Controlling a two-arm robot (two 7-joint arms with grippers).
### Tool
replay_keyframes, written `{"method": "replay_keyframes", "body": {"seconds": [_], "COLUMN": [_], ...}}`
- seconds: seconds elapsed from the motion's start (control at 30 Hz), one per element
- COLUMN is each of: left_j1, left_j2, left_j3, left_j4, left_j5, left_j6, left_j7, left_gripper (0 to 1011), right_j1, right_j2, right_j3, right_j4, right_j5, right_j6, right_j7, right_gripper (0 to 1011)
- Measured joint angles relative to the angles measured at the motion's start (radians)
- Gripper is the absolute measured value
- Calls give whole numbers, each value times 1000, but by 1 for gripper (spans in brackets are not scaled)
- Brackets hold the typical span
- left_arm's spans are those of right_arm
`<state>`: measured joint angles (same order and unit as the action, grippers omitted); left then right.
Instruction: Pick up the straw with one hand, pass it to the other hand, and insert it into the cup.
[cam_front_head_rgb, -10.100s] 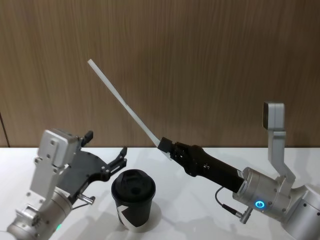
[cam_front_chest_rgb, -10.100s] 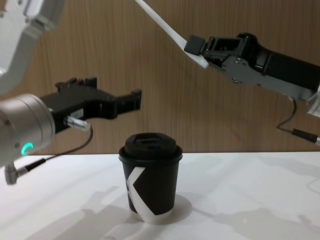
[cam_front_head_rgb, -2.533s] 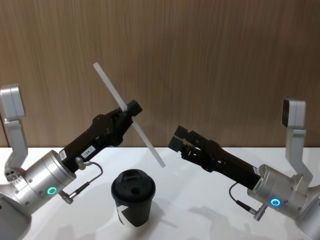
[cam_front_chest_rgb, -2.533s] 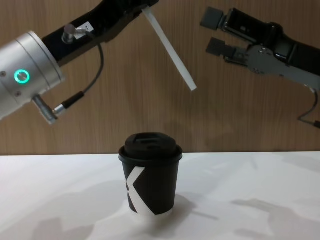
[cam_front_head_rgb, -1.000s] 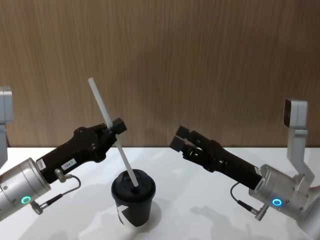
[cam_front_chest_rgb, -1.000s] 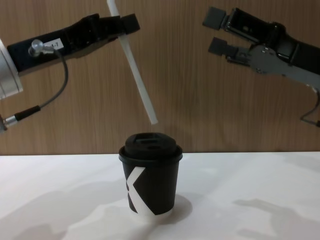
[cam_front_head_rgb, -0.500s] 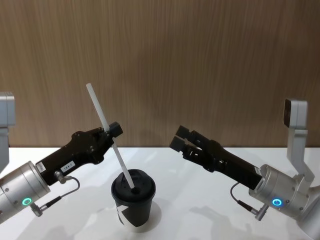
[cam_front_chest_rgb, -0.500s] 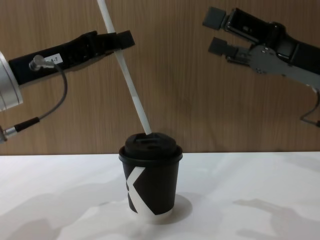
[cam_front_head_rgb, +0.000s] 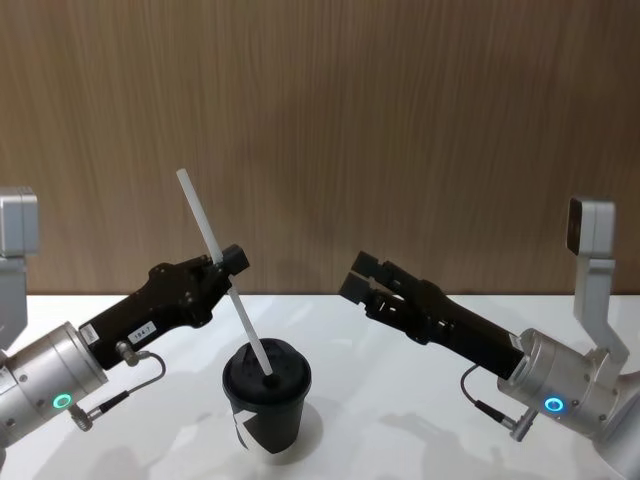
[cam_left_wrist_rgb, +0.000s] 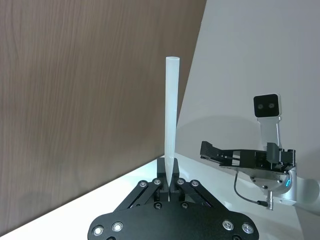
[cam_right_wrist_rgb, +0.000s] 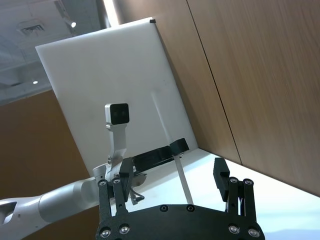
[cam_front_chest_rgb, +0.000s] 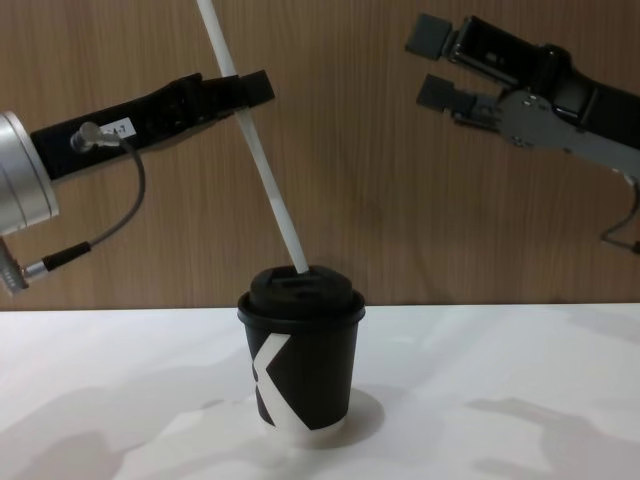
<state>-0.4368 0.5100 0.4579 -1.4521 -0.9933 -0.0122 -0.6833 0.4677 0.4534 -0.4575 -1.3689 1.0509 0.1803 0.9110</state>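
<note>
I am clamping the thin white plastic straw (cam_front_head_rgb: 213, 258) in my left pincer (cam_front_head_rgb: 225, 263), its tip touching the black paper cup's (cam_front_head_rgb: 266, 400) smooth lid, right pincer (cam_front_head_rgb: 358, 280) spread open.

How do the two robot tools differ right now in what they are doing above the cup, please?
The left tool is shut on the white straw, whose lower tip meets the lid of the black cup; the right tool is open and holds nothing. The left carries a small white label; the right shows none. Both are black, two-fingered, and raised above the white table.
</note>
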Motion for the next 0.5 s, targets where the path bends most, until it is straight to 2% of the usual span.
{"method": "replay_keyframes", "body": {"seconds": [0.5], "left_j1": [-18], "left_j2": [-15], "left_j3": [11], "left_j4": [30], "left_j5": [13], "left_j6": [3], "left_j7": [-11], "left_gripper": [10], "right_j1": [0], "right_j2": [0], "right_j3": [0], "right_j4": [0], "right_j5": [0], "right_j6": [0], "right_j7": [0], "right_gripper": [1001]}}
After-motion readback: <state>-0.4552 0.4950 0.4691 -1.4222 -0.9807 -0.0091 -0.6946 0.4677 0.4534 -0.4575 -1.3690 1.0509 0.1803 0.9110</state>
